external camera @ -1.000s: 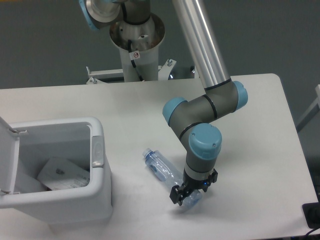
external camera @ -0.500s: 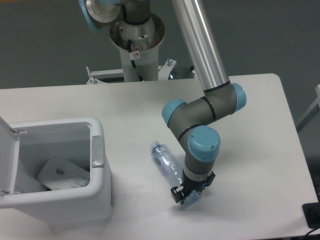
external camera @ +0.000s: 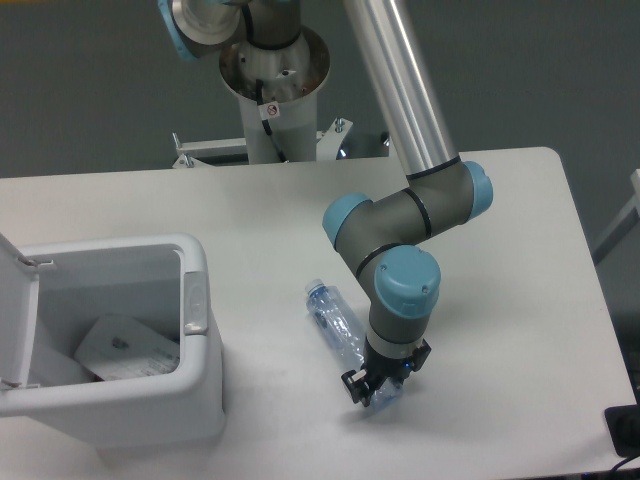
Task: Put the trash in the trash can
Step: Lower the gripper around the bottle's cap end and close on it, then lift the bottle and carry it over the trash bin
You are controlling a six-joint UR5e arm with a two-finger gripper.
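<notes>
- The gripper [external camera: 372,391] is low in the frame, a little right of the middle, and it points down at the table [external camera: 520,300].
- Its two dark fingers are closed on the base end of the plastic bottle [external camera: 340,327]; the bluish plastic shows between and below them.
- The bottle lies at a slant, with its neck toward the upper left and its base toward the lower right under the gripper. I cannot tell if the base end touches the table or is a little above it.
- The trash can [external camera: 195,400] stands at the lower left of the frame, well apart from the bottle. Its lid [external camera: 15,300] is open and stands up at the left edge.
- The grey latch [external camera: 194,300] is on the right rim of the can, on the side that faces the bottle.
- Inside the can lies a white paper wrapper [external camera: 125,347], against the bottom.
- The arm [external camera: 400,70] comes down from the top of the frame to the gripper, with blue caps on its joints.
</notes>
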